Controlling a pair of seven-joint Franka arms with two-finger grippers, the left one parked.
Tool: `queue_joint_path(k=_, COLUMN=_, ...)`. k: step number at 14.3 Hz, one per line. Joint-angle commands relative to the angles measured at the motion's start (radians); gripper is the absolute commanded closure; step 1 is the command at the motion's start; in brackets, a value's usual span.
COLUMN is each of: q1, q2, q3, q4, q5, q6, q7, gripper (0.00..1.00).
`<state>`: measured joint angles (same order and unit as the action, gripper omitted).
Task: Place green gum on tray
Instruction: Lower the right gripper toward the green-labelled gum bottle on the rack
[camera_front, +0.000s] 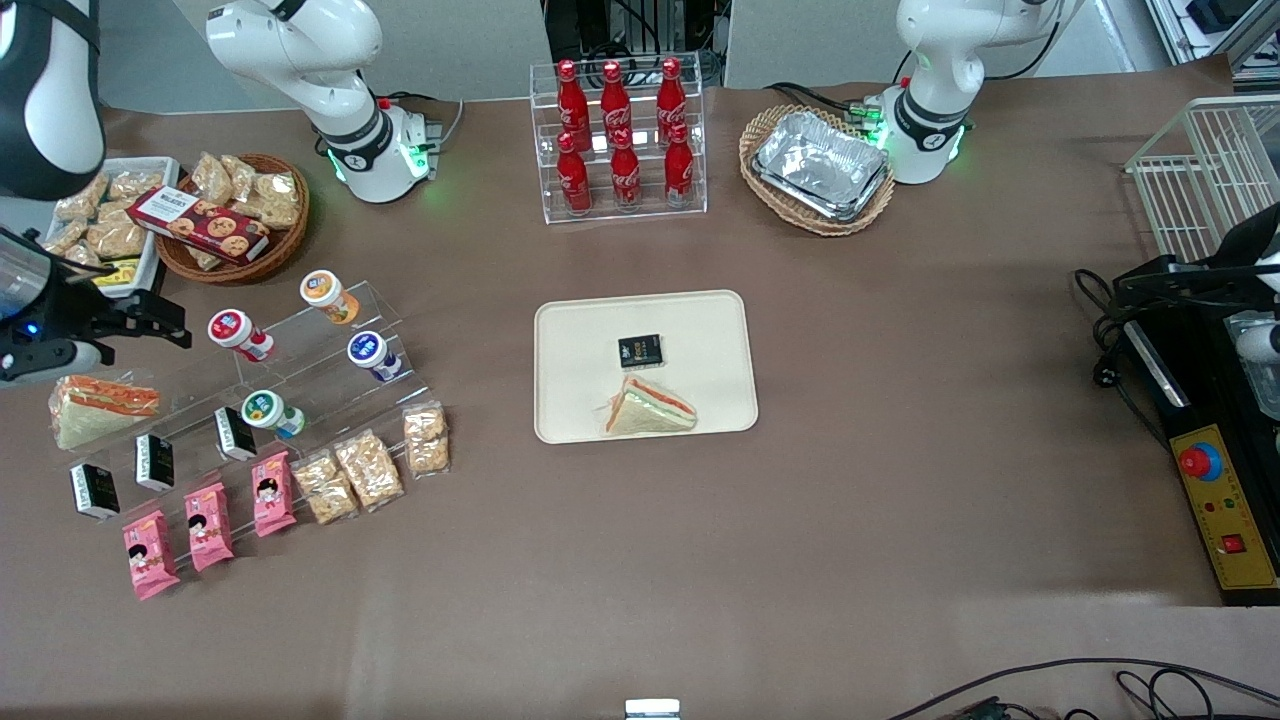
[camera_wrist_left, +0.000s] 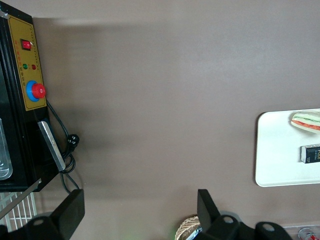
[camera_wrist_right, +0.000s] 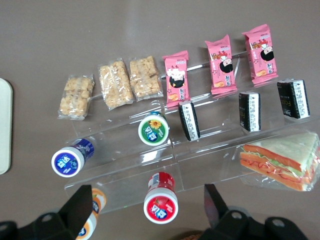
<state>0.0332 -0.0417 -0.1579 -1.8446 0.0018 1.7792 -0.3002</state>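
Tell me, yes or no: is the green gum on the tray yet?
No. The green gum sits on the clear stand, apart from the tray; the gripper hangs open above the stand.

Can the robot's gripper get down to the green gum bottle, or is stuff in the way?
Probably yes. The gripper hangs open above the clear stepped rack, and the green gum lies there with its lid uncovered. The black packet sits close beside it, so the fingers have little room there.

A bare brown desk (camera_wrist_left: 160, 100) fills most of the left wrist view. On the pale tray (camera_wrist_left: 275, 165) lie a wrapped sandwich (camera_wrist_left: 306, 121) and, just beside it, a small black packet (camera_wrist_left: 310, 153). Well apart from the tray, a black control box (camera_wrist_left: 27, 75) carries a red button (camera_wrist_left: 37, 91), with a cable and plug (camera_wrist_left: 72, 141) trailing beside it.
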Motion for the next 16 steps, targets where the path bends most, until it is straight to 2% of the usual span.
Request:
queue_joint_path(k=1, q1=0.005, q2=0.055, q3=0.000, q4=-0.007, q5=-0.020, q6=0.043, q7=-0.008, gripper=0.00)
queue_joint_path(k=6, q1=0.005, q2=0.135, q3=0.000, q4=-0.019, q5=-0.020, q6=0.092, q7=-0.005, gripper=0.00)
queue_joint_path(k=16, q1=0.017, q2=0.137, q3=0.001, q4=-0.238, q5=-0.020, q6=0.344, q7=0.007, gripper=0.00)
